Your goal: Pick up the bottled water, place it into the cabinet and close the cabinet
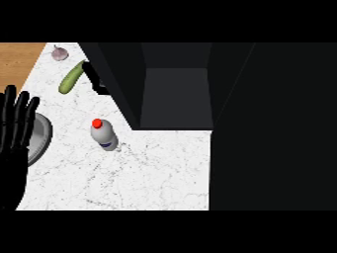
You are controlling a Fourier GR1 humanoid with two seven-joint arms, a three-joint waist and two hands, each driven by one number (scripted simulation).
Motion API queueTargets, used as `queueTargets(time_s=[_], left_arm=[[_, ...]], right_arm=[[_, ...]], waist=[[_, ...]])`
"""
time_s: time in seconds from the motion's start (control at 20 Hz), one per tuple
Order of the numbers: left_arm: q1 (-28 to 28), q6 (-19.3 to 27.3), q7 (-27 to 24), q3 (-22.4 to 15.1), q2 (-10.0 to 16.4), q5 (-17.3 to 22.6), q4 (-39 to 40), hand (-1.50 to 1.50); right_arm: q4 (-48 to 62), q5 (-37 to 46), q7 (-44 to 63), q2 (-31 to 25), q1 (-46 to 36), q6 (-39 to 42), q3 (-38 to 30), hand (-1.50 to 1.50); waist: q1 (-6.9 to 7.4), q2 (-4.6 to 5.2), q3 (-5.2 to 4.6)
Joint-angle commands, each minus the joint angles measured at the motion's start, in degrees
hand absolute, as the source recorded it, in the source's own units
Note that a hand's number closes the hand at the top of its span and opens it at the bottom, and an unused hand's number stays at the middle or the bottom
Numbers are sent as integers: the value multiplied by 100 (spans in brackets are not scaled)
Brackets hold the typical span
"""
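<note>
The bottled water [104, 134], grey-white with a red cap and a blue label, stands upright on the white marble counter [149, 173], just left of the cabinet. The dark cabinet [177, 94] is open, its inside showing as a grey recess, and its door [280, 128] fills the right side of the view. My left hand [7, 143] rests at the left edge, fingers straight and pointing up, well to the left of the bottle and touching nothing. My right hand does not show.
A green cucumber [71, 77] lies at the back left of the counter, with a garlic bulb [59, 53] behind it. A grey round plate [41, 138] sits partly under my left hand. A wooden surface [10, 62] lies at the far left.
</note>
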Motion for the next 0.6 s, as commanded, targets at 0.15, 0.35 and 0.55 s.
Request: queueTargets(time_s=[0.15,0.35,0.55], left_arm=[[-1075,-1224,148,-49,640,976,658,-150],[-1134,-1944,796,-85,763,2151,1248,-150],[-1481,-2178,1693,438,1242,3201,1208,-150]], right_arm=[[-522,-148,-26,110,424,43,98,-150],[-507,-791,324,100,785,861,1010,-150],[-1717,-1017,758,-106,1721,972,1156,-150]], waist=[[-227,86,-53],[-238,103,-52],[-171,48,-50]])
